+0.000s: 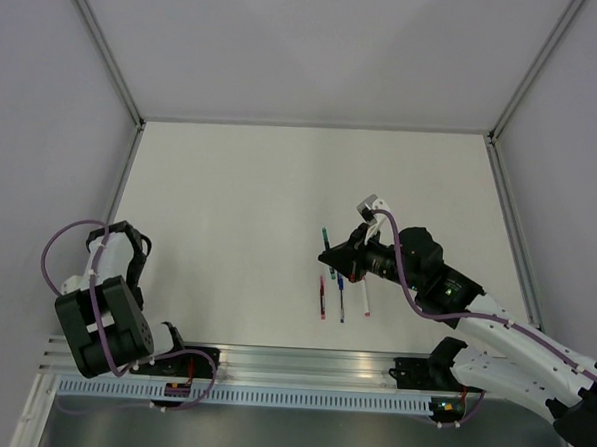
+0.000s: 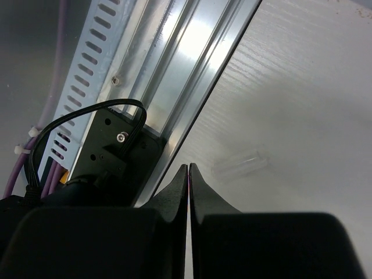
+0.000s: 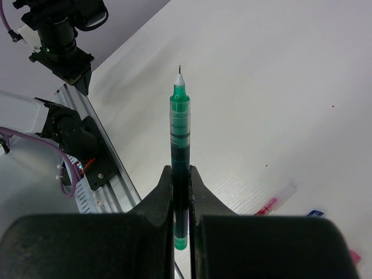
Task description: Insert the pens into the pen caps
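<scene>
Overhead and wrist views of a white table [image 1: 230, 200] with a ribbed aluminium rail [image 1: 301, 362] along its near edge.

**Right gripper** [image 3: 179, 170]: the fingers are pinched on the slim green stick pen [image 3: 179, 128]. Its bare white-coned tip points away from the wrist and the rail.

**Left gripper** [image 2: 188, 168]: the fingertips are pressed together with nothing between them. They hang just over the table edge beside the rail.

**Cap:** a small clear plastic tube-shaped pen cap [image 2: 241, 165] lies on its side on the table, near the rail and just beyond the left fingertips. Only the left wrist view shows it.

**Overhead view only:** a red pen [image 1: 322, 297], a blue pen [image 1: 341, 302] and a white pen [image 1: 367, 299] lie side by side, roughly square to the rail and between it and the right gripper.

**Right wrist view:** a clear stick with a pink end [image 3: 278, 199] lies on the table. Which pen it is cannot be told.
</scene>
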